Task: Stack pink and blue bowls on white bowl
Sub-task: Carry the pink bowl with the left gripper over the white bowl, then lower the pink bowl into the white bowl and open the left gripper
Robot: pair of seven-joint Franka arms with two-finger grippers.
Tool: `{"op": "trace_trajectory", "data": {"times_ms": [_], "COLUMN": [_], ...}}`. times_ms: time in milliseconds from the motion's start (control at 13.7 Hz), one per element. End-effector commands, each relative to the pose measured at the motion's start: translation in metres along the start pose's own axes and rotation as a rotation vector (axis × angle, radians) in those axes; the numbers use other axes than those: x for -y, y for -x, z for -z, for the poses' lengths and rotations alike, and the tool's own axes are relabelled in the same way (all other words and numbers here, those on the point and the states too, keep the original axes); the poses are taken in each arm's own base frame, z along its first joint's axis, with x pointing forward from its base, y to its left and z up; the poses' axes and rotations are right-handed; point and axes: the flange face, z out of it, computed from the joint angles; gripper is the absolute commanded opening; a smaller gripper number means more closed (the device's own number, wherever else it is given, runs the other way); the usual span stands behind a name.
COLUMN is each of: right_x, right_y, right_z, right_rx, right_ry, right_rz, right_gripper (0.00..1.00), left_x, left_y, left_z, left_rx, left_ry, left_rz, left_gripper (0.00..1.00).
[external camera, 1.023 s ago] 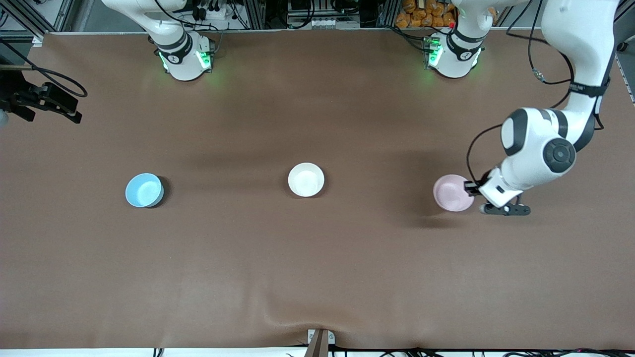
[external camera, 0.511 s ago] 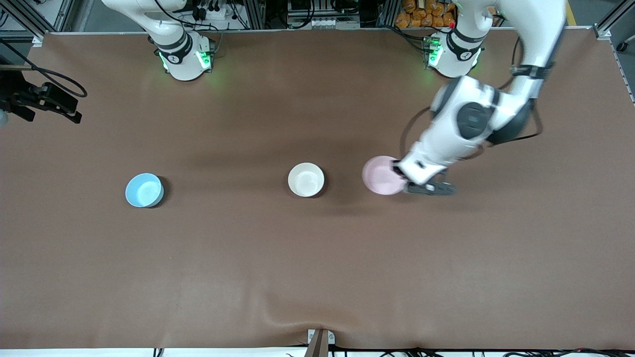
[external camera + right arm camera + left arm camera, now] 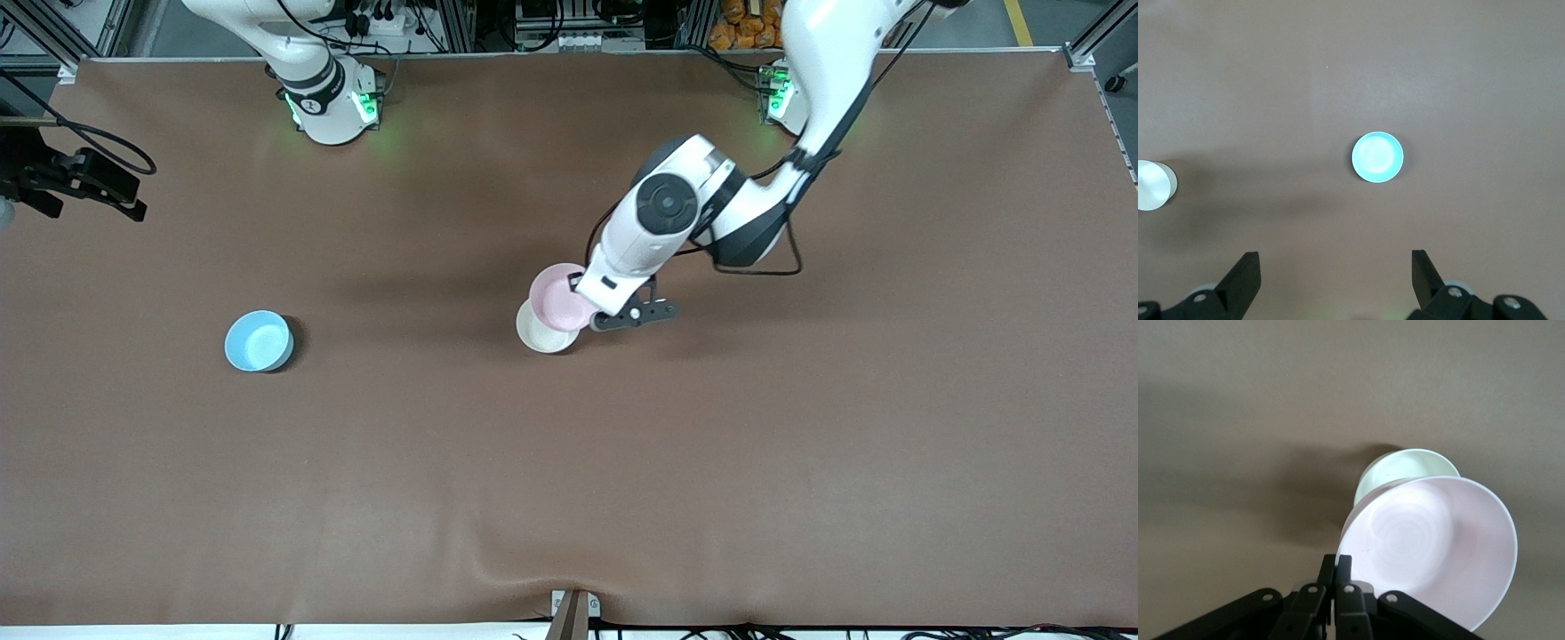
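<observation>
Over the middle of the brown surface, my left pincer is clamped tight on the rim of the pale pink round plastic bowl, holding it in the air just above the off-white round plastic bowl, which it partly overlaps. My light blue round plastic bowl sits well apart, toward the right arm's end. My right pincer waits high above the blue bowl, spread wide with nothing held.
</observation>
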Motion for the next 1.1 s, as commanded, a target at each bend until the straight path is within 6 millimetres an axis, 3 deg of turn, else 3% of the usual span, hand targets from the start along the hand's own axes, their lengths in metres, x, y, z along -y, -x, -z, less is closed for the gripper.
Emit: {"op": "trace_trajectory", "data": {"times_ms": [0,292,1023], "right_x": [-0.002,-0.002,-0.002], "right_y": [0.0,0.0,0.0], "right_z": [0.003,0.003,0.003], "right_rx": [0.001,0.001,0.001], "right_ry": [-0.016,-0.016,-0.016], "right_rz": [0.0,0.0,0.0], "right_gripper": [1.0,1.0,1.0], "left_x": [-0.013,-0.02,-0.019], "left_y": [-0.001,0.004,-0.012], "left_z": [-0.021,-0.049,-0.066], "left_rx": [0.0,-0.037,-0.055], "left_ry": [-0.005,-0.002,0.011], "left_rz": [0.016,0.038,0.046], "left_gripper": [0.0,0.0,0.0]}}
